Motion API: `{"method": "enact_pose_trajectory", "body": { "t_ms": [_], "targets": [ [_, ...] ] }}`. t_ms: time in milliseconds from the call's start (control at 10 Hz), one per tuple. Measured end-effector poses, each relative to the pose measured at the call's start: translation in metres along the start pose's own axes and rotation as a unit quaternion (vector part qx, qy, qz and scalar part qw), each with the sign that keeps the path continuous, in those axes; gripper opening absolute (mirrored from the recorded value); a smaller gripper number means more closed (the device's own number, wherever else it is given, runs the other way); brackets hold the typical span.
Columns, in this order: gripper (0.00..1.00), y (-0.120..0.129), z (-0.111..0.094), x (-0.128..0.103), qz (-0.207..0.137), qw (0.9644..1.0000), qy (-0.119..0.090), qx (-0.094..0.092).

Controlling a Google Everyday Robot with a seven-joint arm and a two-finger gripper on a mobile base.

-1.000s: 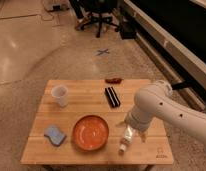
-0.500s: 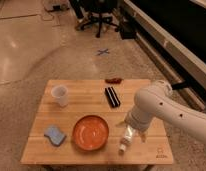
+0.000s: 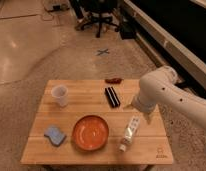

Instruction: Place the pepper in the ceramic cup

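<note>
Dark red pepper (image 3: 114, 79), white ceramic cup (image 3: 59, 95), orange bowl (image 3: 90, 133), black bar (image 3: 112, 96), blue sponge (image 3: 55, 135), white bottle (image 3: 127, 142) beside the bowl.

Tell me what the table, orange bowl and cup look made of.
Table: pale wood, visible plank lines, matte. Orange bowl: glazed ceramic or plastic, faint sheen. Cup: white, smooth, ceramic or plastic. The gripper hangs higher up, to the right of the bowl.

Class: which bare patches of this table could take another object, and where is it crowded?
Bare wood: between the ceramic cup and the black bar; the front corner right of the white bottle. Crowded: the front row, blue sponge, orange bowl, then the white bottle beside it.
</note>
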Motion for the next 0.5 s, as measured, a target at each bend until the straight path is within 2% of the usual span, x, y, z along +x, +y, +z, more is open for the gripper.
{"method": "enact_pose_trajectory", "body": {
  "t_ms": [300,500],
  "targets": [
    [0.77,-0.026,0.010,0.074,0.015,0.9997,0.021,0.001],
    [0.77,-0.048,0.023,0.111,-0.006,0.9996,0.029,-0.005]
  ]
}}
